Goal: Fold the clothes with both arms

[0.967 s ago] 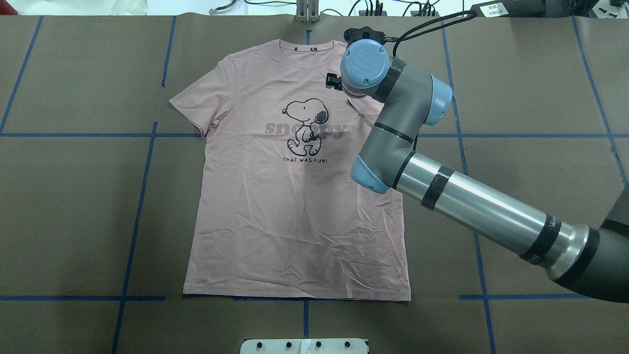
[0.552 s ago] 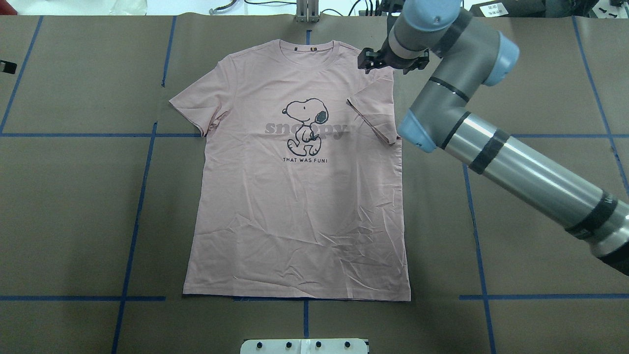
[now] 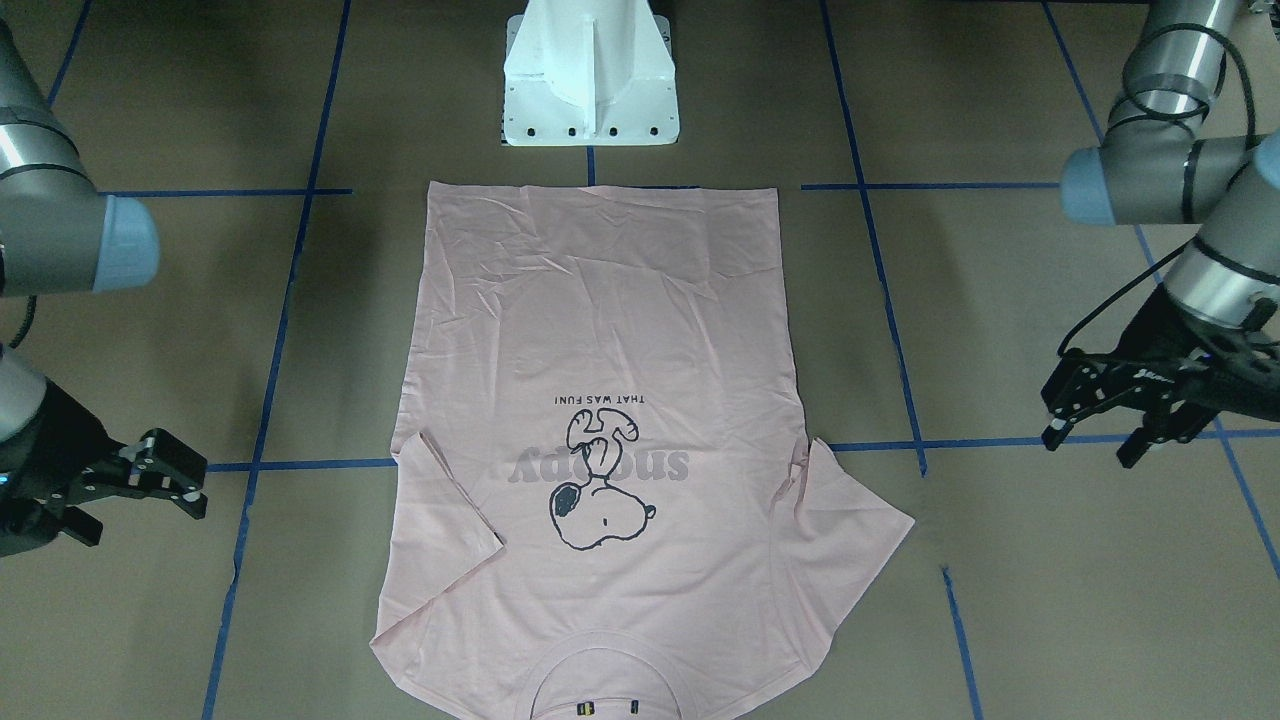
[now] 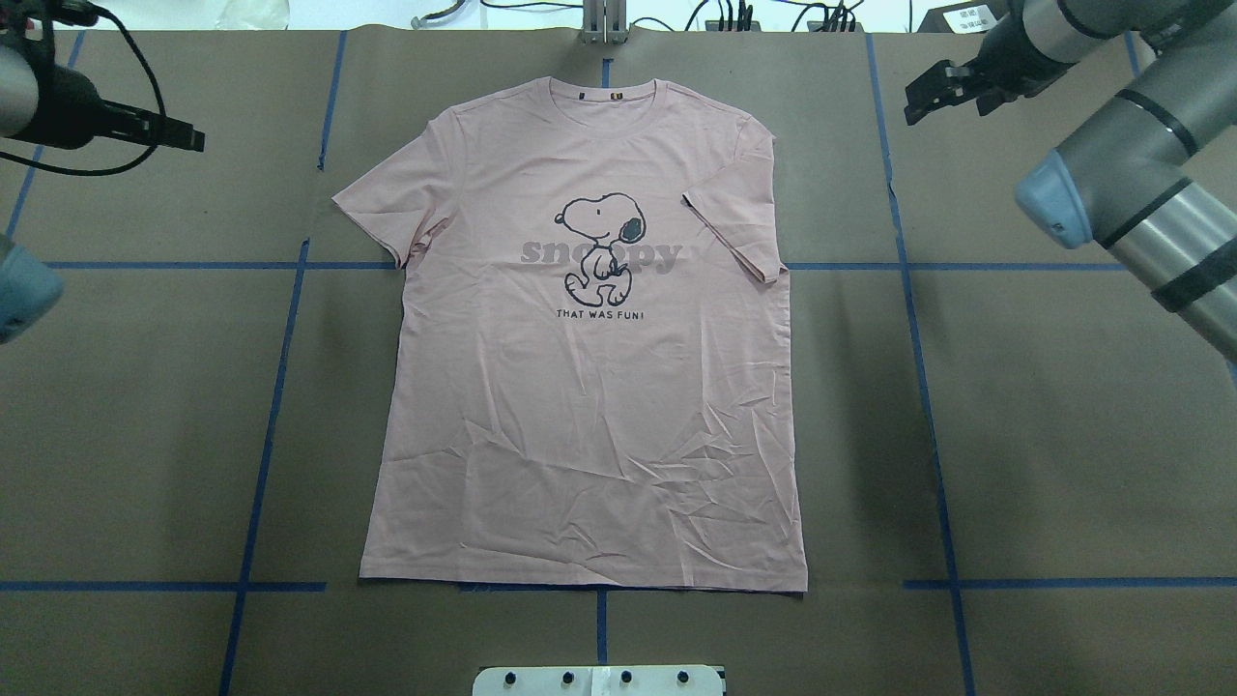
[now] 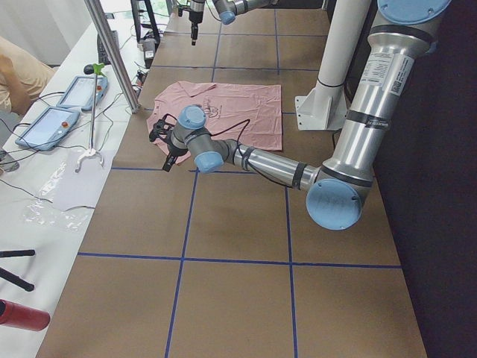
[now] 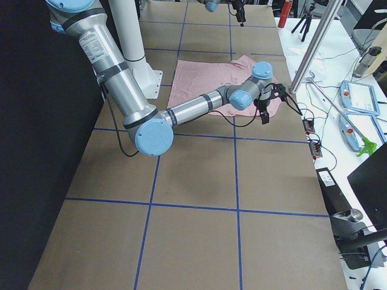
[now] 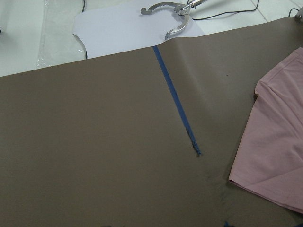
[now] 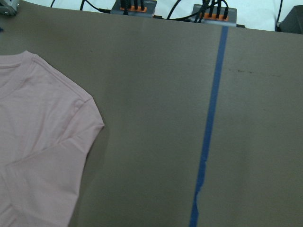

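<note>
T-shirt [image 4: 580, 416] lies flat on the worktop [image 4: 1044, 454]; overhead, its upper-right sleeve [image 4: 736, 230] is folded in. Both the left claw [image 3: 1090, 440] and right claw [image 3: 195, 488] hang released, seemingly empty. Pinch the upper-left sleeve [image 4: 382, 203] at its hem and fold squarely.

The pale pink short-sleeved T-shirt [image 4: 580, 406], printed with a dark cartoon-dog outline and grey lettering, lies face up and flat on the table [image 4: 145, 435]. Its collar is on the side far from the robot and its lower body is lightly creased; the sleeve on the robot's right [image 4: 734, 232] is folded inward over the chest, and the opposite sleeve [image 4: 387, 208] is spread flat. The silver-grey jointed left arm [image 3: 1160, 170] and right arm [image 4: 1150, 232], with light blue joint caps, stand off either side of the collar end, where the black two-finger left gripper [image 3: 1088, 440] and right gripper [image 4: 945, 97] hover with jaws apart, well clear of the fabric.
</note>
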Controlling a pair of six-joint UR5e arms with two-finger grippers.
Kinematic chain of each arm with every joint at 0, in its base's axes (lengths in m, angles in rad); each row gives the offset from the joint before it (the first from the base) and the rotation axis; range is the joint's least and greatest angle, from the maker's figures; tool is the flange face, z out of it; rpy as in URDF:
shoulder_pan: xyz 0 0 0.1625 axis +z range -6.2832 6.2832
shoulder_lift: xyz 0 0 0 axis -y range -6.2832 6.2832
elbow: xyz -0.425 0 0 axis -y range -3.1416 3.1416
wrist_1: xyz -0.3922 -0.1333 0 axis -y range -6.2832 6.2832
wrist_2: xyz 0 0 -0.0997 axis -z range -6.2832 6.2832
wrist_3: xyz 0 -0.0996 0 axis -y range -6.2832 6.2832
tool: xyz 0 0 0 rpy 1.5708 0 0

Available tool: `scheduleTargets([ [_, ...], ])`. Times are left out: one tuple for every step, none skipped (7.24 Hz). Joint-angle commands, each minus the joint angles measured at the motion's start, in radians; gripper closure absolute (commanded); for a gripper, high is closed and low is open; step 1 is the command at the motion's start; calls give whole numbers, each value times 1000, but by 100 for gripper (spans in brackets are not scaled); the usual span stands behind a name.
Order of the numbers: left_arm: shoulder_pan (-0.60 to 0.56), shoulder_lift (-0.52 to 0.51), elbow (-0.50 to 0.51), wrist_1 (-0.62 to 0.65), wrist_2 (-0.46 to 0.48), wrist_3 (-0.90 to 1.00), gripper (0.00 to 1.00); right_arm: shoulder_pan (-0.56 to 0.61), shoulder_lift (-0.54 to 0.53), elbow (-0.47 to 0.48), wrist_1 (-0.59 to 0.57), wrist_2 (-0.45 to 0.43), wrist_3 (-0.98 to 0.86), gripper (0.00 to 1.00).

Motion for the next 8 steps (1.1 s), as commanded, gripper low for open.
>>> scheduleTargets([
  [110, -127, 149, -10, 141, -100, 22, 16, -34, 19, 2, 2, -30, 0],
  [138, -141, 206, -76, 155, -102, 22, 16, -36, 19, 4, -1, -27, 0],
  [147, -155, 275, -148, 170, -141, 24, 16, -37, 17, 4, -3, -27, 0],
  [184, -155, 297, -182, 184, -195, 27, 16, -37, 17, 4, -3, -25, 0],
  [196, -155, 297, -181, 213, -212, 33, 14, -36, 16, 4, -4, -25, 0],
  [199, -155, 299, -179, 215, -215, 37, 16, -37, 15, 4, -4, -25, 0],
  [204, -157, 299, -176, 229, -234, 39, 14, -39, 15, 4, -4, -24, 0],
  [207, -173, 318, -176, 230, -235, 39, 16, -43, 17, 4, -3, -25, 0],
])
